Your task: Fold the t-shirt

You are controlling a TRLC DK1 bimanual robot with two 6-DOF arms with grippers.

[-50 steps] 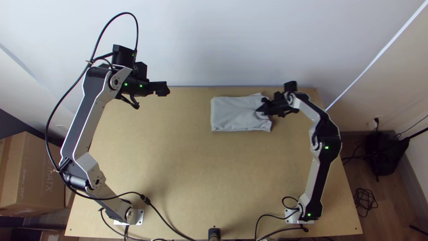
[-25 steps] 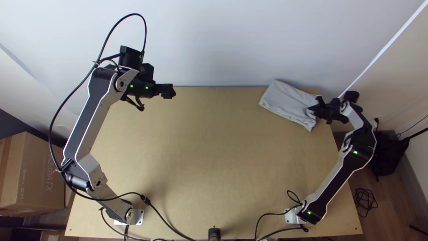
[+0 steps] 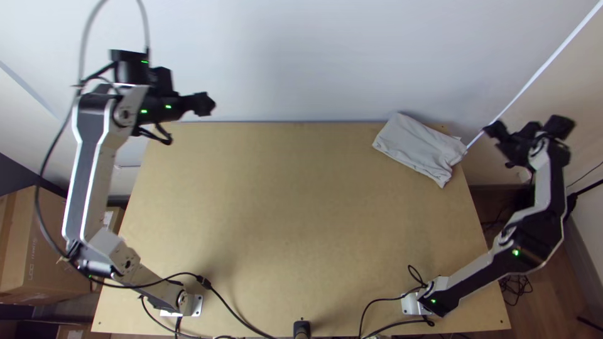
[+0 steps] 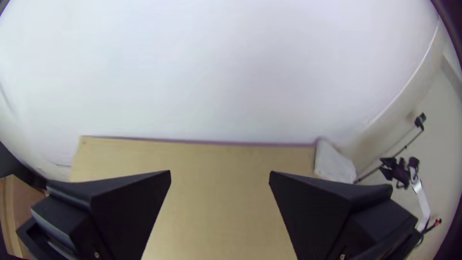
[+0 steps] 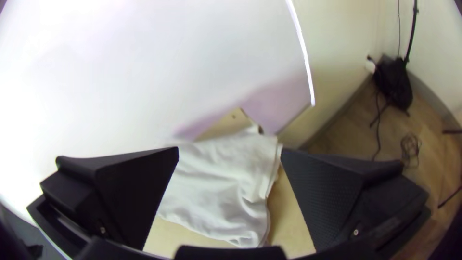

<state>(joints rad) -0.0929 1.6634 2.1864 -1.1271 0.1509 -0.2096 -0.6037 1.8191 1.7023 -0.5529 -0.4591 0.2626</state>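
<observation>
Top view: I've got the t-shirt lying folded at the table's far right corner, my right gripper near it, apart, my left gripper over at the far left. Left wrist view: fingers spread wide, shirt well off. Right wrist view: fingers wide apart too, the pale cloth ahead, some wrinkles in it.

White wall beyond left tool, beige wall and brown wood floor outward of right tool, cardboard box left and nearside of left tool, light wooden tabletop nearside between tools.
</observation>
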